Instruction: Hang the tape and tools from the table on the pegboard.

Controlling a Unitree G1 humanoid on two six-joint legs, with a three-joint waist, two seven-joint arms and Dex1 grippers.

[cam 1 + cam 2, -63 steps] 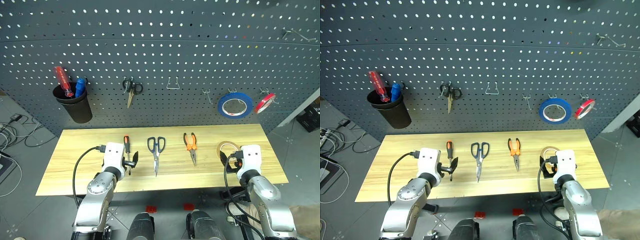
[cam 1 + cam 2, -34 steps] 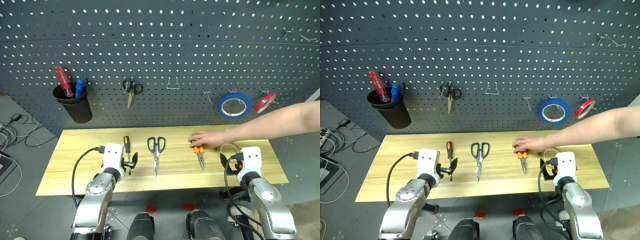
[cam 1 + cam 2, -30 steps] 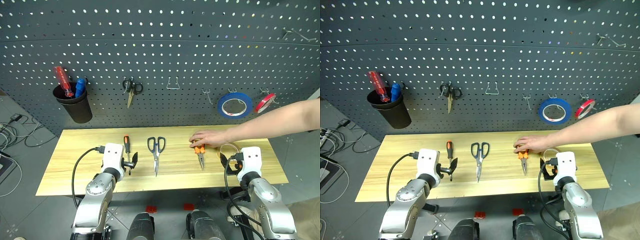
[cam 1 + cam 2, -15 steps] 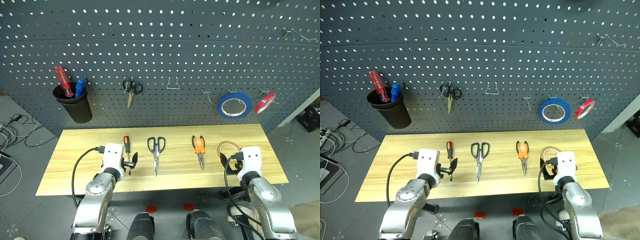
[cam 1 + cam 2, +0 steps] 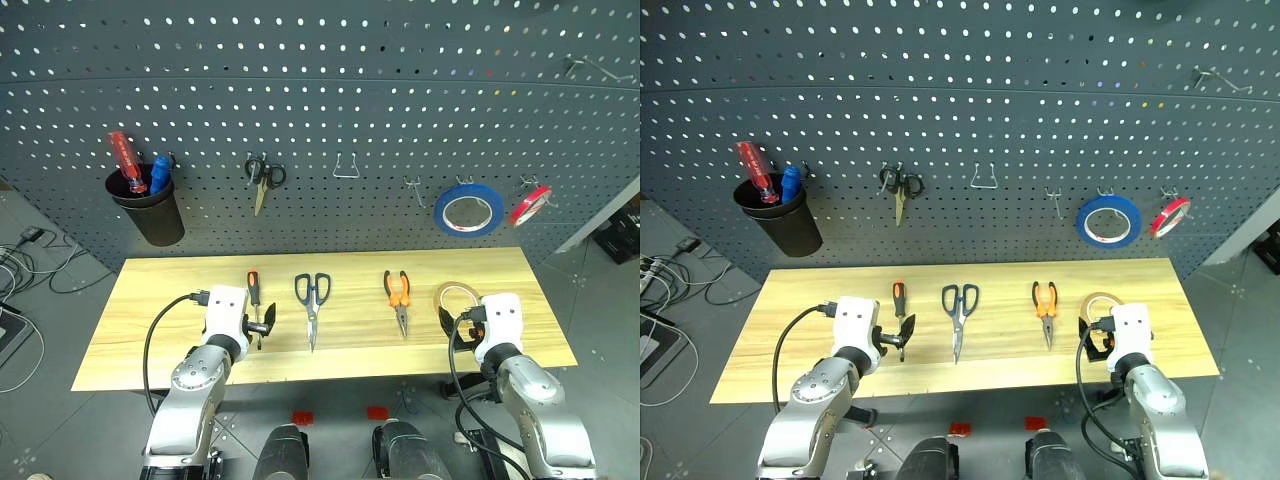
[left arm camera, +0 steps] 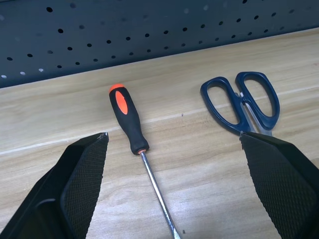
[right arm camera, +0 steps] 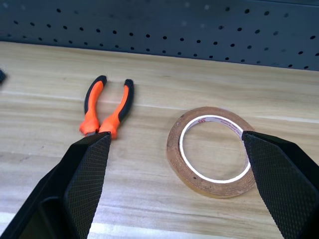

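Task not yet begun as far as the scene shows: all four items lie flat on the counter (image 5: 150,300), none on the pegboard (image 5: 320,100). In a row across the middle, from the left edge toward the right edge: screwdriver (image 5: 254,296), blue-handled scissors (image 5: 313,300), pliers (image 5: 398,296), tape (image 5: 455,296) nearest the right edge. Handles of the three tools point toward the back edge. Left end effector (image 6: 172,164) spread wide, empty, hovering over the front part of the counter with the screwdriver between its fingers and the scissors just beside it. Right end effector (image 7: 174,164) also spread wide, empty, low over the front right part, the tape lying between its fingers and the pliers near the other finger. Already on the pegboard: black cup (image 5: 150,212) holding a red-handled screwdriver (image 5: 125,160), small black scissors (image 5: 263,178), blue roll (image 5: 468,209), red roll (image 5: 529,205). Bare hooks (image 5: 346,168) remain between the small scissors and the blue roll. Nothing appears to block the reach to any item; left to do, by my judgement, is every pick and every hang.
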